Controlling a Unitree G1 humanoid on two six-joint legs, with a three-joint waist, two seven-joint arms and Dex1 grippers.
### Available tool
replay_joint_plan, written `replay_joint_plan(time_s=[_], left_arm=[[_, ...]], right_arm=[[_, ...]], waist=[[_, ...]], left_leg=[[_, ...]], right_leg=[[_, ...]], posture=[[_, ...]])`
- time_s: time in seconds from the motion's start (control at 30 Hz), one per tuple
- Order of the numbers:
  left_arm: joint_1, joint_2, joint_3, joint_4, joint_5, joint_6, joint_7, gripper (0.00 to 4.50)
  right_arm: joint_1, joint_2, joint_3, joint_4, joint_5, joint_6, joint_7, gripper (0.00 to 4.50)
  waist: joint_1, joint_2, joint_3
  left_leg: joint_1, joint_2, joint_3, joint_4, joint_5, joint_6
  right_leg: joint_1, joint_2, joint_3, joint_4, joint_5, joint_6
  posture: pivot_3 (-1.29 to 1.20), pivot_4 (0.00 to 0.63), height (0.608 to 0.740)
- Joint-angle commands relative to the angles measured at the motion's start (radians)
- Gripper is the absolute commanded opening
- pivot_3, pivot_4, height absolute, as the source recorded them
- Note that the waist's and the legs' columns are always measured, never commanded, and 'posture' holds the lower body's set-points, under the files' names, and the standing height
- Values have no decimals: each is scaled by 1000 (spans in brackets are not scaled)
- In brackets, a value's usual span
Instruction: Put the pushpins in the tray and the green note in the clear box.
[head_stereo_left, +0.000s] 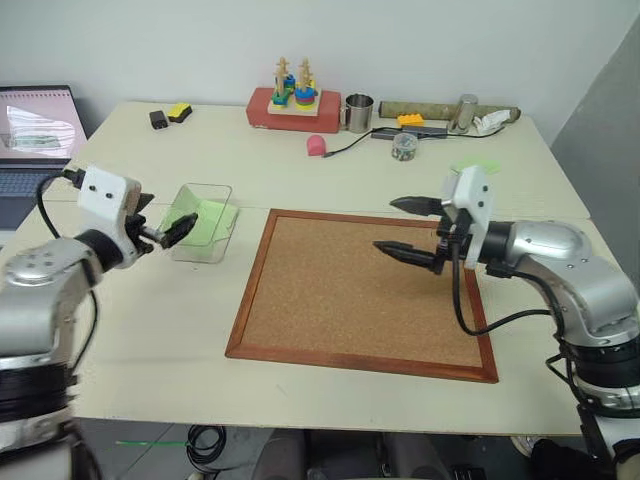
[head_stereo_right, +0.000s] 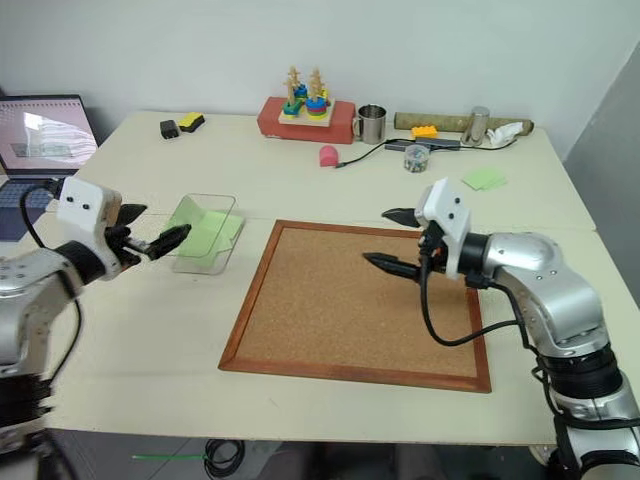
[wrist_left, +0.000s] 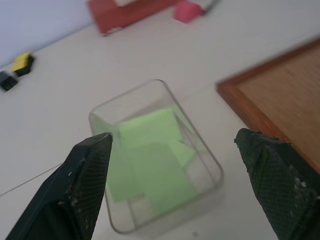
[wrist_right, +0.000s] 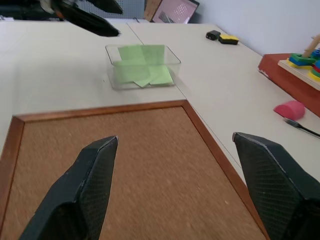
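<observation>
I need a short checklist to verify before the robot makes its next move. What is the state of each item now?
1. Green note inside the clear box: ok.
2. Left claw open and holding nothing: ok.
3. Right claw open and holding nothing: ok.
4. Right claw above the corkboard, not touching it: ok.
5. Pushpins in the tray: cannot tell.
6. Clear box upright on the table: ok.

Bright, even indoor light, soft shadows, slight blur on the near pincer fingers (wrist_left: 85, 190).
</observation>
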Motion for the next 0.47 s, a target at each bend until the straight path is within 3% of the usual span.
replay_joint_plan(time_s=[0.03, 0.3, 0.47], left_arm=[[74, 87, 55, -44, -25, -51, -161, 4158], [196, 151, 110, -32, -25, -70, -304, 4158], [195, 142, 103, 16, -7, -102, -303, 4158]], right_arm=[[71, -134, -90, -7, -22, -64, 104, 3847], [343, -403, -350, 13, 1, -52, 315, 3847], [396, -399, -427, 30, 9, -82, 304, 3847]], waist=[[3, 0, 0], [2, 0, 0], [-2, 0, 0]], left_leg=[[0, 0, 0, 0, 0, 0], [0, 1, 1, 1, 0, 0], [2, 1, 3, 1, 0, 0]], right_leg=[[0, 0, -1, 0, 0, 0], [0, 1, -1, 0, -1, -1], [1, 2, -1, 0, -1, -1]], posture=[[0, 150, 740], [0, 150, 740], [0, 150, 740]])
